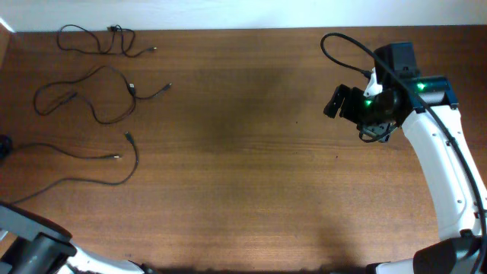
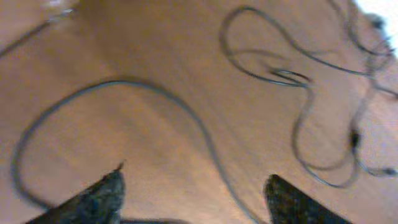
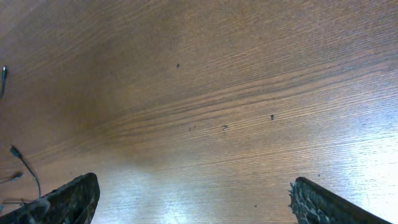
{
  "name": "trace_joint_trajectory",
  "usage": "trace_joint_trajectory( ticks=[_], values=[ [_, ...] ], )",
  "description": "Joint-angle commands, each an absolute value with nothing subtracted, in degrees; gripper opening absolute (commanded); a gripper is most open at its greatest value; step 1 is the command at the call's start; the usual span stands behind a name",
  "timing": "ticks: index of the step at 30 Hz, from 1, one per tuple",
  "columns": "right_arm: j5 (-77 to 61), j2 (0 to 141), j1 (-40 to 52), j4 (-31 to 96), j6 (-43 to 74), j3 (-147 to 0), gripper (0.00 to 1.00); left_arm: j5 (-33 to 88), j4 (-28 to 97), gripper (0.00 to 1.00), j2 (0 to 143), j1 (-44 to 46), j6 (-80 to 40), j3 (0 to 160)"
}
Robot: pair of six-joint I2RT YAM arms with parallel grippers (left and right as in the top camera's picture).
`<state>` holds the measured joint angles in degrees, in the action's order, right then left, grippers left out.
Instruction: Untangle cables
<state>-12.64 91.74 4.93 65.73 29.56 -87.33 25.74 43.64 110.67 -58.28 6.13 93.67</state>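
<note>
Three thin black cables lie apart at the table's left in the overhead view: one at the far back (image 1: pixel 95 42), one looped in the middle (image 1: pixel 99 95), one curving nearer the front (image 1: pixel 91 164). The left wrist view is blurred and shows the front cable (image 2: pixel 186 118) running between my left gripper's (image 2: pixel 193 199) open fingers, with the middle loop (image 2: pixel 298 81) beyond. My left arm sits at the bottom left corner (image 1: pixel 34 251). My right gripper (image 1: pixel 335 103) is open and empty above bare wood at the right; its fingers frame bare table (image 3: pixel 193 199), with cable ends at the left edge (image 3: pixel 22 165).
The thick black cable of the right arm (image 1: pixel 346 42) loops over the table at the back right. A dark object (image 1: pixel 4 146) sits at the left edge. The wooden table (image 1: pixel 243 167) stretches between the cables and the right arm.
</note>
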Motion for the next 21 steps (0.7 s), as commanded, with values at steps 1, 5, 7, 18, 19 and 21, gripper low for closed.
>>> trace_joint_trajectory(
  ticks=[1,5,7,18,19,21],
  values=[
    [-11.79,91.13,4.86,64.93,29.15,-88.18,0.99,31.27,44.27,0.58,109.71,-52.99,2.09,91.85],
    [-12.19,91.13,4.86,64.88,29.12,-88.18,0.99,20.36,44.18,0.63,109.71,-43.79,-5.10,85.95],
    [-12.19,91.13,4.86,65.19,29.15,-88.18,0.99,6.85,44.18,0.64,109.71,-38.41,-14.33,82.63],
    [-13.15,91.13,4.86,64.55,29.39,-88.18,0.99,3.31,34.24,0.64,109.75,-32.60,-27.42,72.53],
    [-13.69,91.13,4.86,64.42,29.41,-88.18,0.99,4.40,33.91,0.61,109.75,-32.60,-27.83,71.85],
    [-13.93,91.13,4.86,64.34,29.36,-88.18,0.99,5.13,33.85,0.57,109.75,-32.47,-27.86,70.78]
  ],
)
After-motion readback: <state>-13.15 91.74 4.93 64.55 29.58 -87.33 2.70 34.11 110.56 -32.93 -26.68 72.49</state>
